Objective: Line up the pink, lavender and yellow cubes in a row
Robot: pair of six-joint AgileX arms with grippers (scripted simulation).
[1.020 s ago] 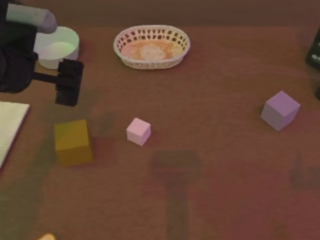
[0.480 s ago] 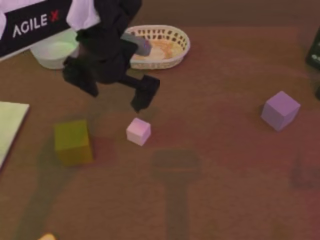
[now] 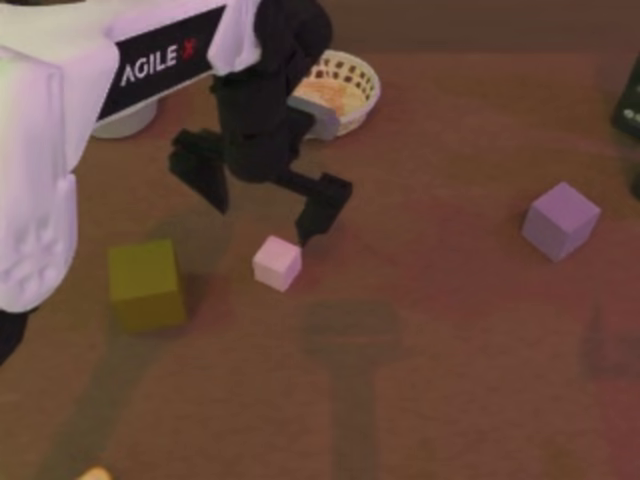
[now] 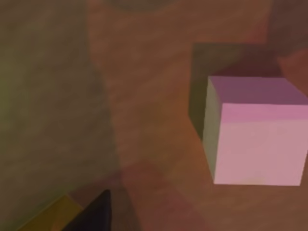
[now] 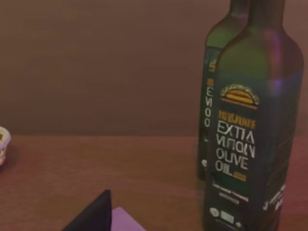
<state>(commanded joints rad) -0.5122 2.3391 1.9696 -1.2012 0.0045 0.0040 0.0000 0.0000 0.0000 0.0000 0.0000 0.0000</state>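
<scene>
The small pink cube (image 3: pixel 277 263) sits left of the table's middle; it fills much of the left wrist view (image 4: pixel 260 139). My left gripper (image 3: pixel 262 195) hangs open just behind and above it, its fingers (image 3: pixel 322 207) spread wide. The larger yellow cube (image 3: pixel 146 283) rests to the pink cube's left, and its corner (image 4: pixel 53 222) shows in the left wrist view. Far to the right stands the lavender cube (image 3: pixel 561 220), whose corner (image 5: pixel 127 222) appears beside a dark fingertip (image 5: pixel 95 215) in the right wrist view. My right arm (image 3: pixel 630 100) stays parked at the right edge.
A wicker basket (image 3: pixel 350 85) and a white bowl (image 3: pixel 122 122) stand at the back, partly hidden by my left arm. Two dark olive oil bottles (image 5: pixel 250 120) stand near the right arm. A small orange thing (image 3: pixel 95 473) pokes in at the front left edge.
My left arm has swung from the far left across the table, and its open gripper has come down toward the pink cube. The cubes have not moved.
</scene>
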